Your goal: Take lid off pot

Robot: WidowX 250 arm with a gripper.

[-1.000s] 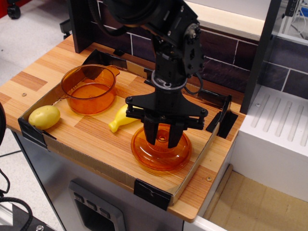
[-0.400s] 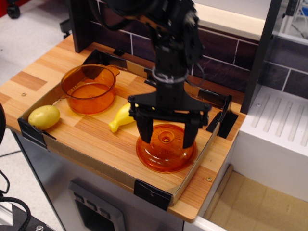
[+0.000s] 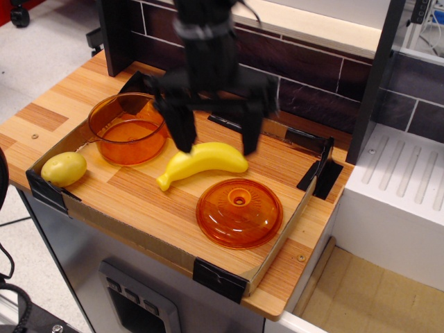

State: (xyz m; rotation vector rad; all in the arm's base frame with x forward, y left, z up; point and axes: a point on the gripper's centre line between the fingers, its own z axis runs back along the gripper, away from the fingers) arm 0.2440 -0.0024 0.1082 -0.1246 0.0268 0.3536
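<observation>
The orange lid lies flat on the wooden tray floor at the front right, knob up, with nothing touching it. The orange pot stands uncovered at the back left of the tray. My black gripper hangs open and empty above the banana, between pot and lid. Its fingers are spread wide, and it is raised clear of the lid.
A yellow banana lies in the tray's middle. A yellow potato sits at the left front corner. The tray has low cardboard walls with black corner clips. A dark brick backsplash rises behind, and a white unit stands to the right.
The gripper opened and let go of the lid, then rose and moved back and left to above the banana. The lid stays on the tray floor.
</observation>
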